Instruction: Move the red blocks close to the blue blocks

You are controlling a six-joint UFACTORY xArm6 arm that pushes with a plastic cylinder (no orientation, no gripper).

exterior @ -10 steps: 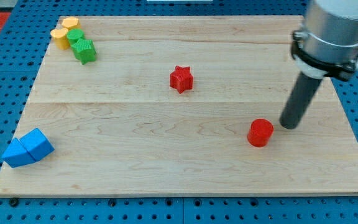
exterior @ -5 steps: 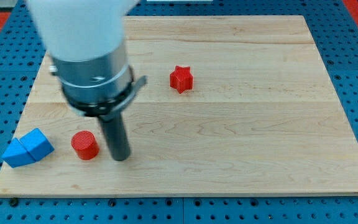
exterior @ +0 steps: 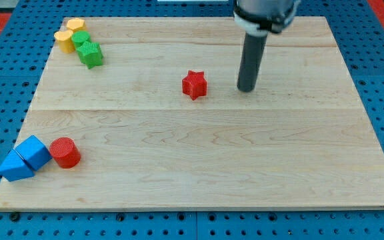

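A red cylinder (exterior: 65,152) stands at the view's lower left, touching or nearly touching two blue blocks: a blue cube (exterior: 33,151) and a blue wedge (exterior: 13,167) beside it. A red star block (exterior: 194,85) sits near the board's middle, toward the view's top. My tip (exterior: 247,89) rests on the board just to the right of the red star, a short gap away from it, and far from the blue blocks.
Two yellow blocks (exterior: 69,33) and two green blocks (exterior: 87,49) cluster at the view's upper left corner of the wooden board (exterior: 245,167). A blue pegboard surrounds the board.
The red cylinder went from the view's lower right to the lower left beside the blue blocks, which shifted slightly. My tip then moved up and right to beside the red star.
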